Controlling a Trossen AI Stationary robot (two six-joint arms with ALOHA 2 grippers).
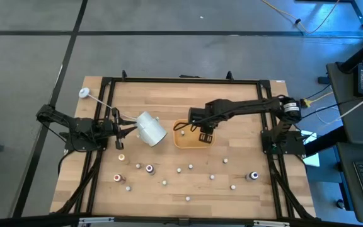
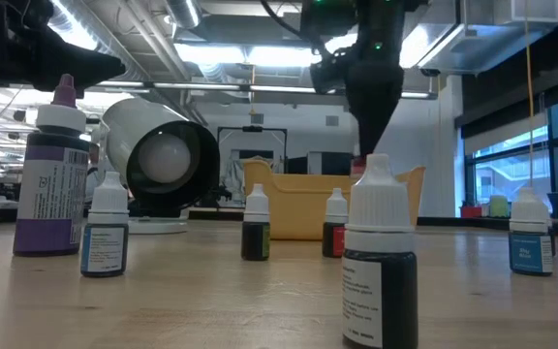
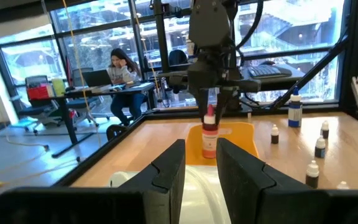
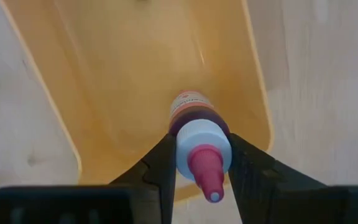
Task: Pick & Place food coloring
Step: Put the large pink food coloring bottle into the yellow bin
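Note:
My right gripper point(image 1: 204, 133) hangs over the yellow-orange tray point(image 1: 184, 142), shut on a red food coloring bottle point(image 3: 209, 138) with a white cap and pink tip. Several more tiny bottles point(image 1: 150, 168) stand upright on their bases across the near half of the table, and they fill the low view point(image 2: 379, 257). My left gripper point(image 1: 128, 129) is at the table's left, against the end of the large white lamp point(image 1: 150, 128), whose head is tilted. Its fingers point(image 3: 166, 177) show a gap, with the white lamp in front of them. My right gripper pinches the bottle's white cap point(image 4: 191, 149) between its two fingers, one on each side. The fingers come from above, pointing down. The bottle hangs upright below them, lifted clear over the tray's floor point(image 4: 142, 74). My left gripper: I cannot tell whether it touches the lamp.
A purple bottle taller than the rest point(image 2: 54, 179) stands near the low camera. A thin white rod with a ball end point(image 1: 84, 93) lies by the far left corner. A dark frame rails in the table point(image 1: 169, 80). A person sits at a desk beyond the table point(image 3: 122, 74).

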